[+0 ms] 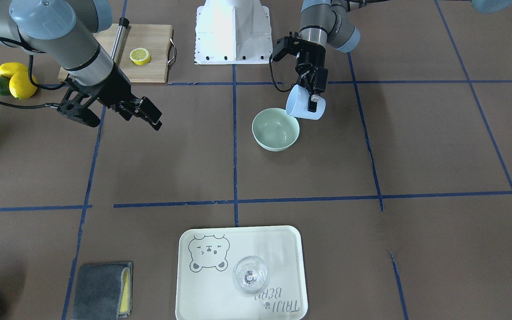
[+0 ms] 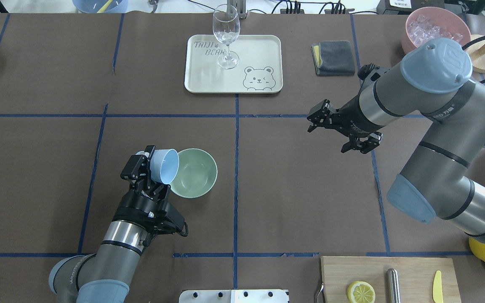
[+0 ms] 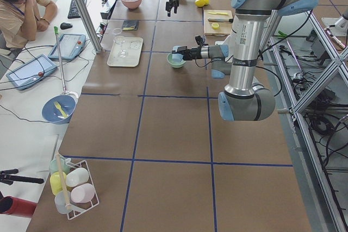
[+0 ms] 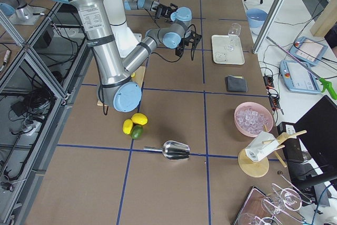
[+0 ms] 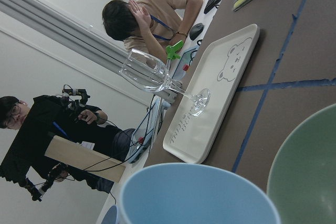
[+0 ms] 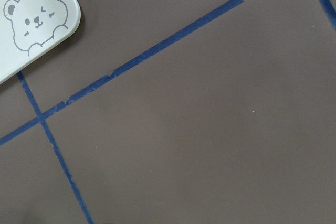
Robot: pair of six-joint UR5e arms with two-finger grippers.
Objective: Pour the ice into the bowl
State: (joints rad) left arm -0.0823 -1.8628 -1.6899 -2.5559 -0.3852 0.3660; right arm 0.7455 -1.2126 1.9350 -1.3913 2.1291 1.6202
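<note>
Here, in the front-facing view, you see the left gripper (image 1: 310, 102) clenched on the wall of the blue cup (image 1: 302, 112), which is tipped over the rim of the mint bowl (image 1: 275, 145) near the table's middle; the right gripper (image 1: 122, 120) hangs well apart, jaws spread and empty. From overhead the cup's mouth overlaps the bowl's edge and shows plain blue inside; you cannot make out the ice in either; the left wrist view shows both rims side by side.
</note>
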